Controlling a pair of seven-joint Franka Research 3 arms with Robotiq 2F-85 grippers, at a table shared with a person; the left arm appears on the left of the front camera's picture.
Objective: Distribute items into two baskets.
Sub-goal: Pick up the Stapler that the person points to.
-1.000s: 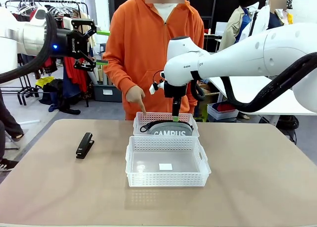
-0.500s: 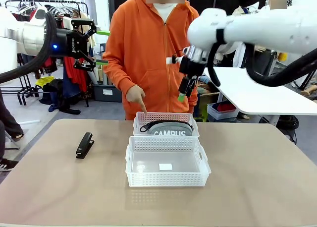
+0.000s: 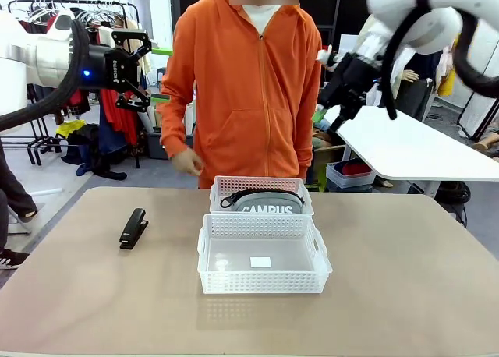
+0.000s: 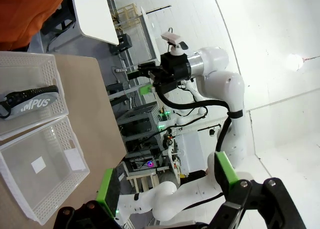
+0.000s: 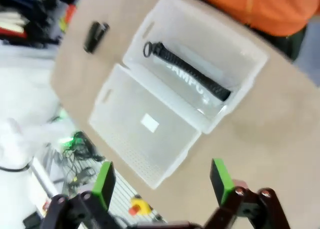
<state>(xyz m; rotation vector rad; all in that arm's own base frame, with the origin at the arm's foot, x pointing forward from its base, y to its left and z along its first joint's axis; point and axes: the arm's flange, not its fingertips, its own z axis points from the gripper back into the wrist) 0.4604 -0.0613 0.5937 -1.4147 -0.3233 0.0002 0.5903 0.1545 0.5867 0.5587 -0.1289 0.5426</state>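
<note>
Well left of the larger basket (image 3: 263, 281) on the desk (image 3: 405, 279), the black stapler (image 3: 133, 229) lies with its long axis near-to-far, the smaller basket (image 3: 261, 184) just behind holds the grey CAMPUS pouch (image 3: 265, 207) lying crosswise, the larger one holds a white label (image 3: 260, 262), and the left gripper (image 3: 160, 75) and right gripper (image 5: 162, 181), raised above, keep jaws wide apart, empty.

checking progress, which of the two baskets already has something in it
The far basket, by the person: the grey pouch lies in it. The near basket holds no item; the stapler is on the table.
</note>
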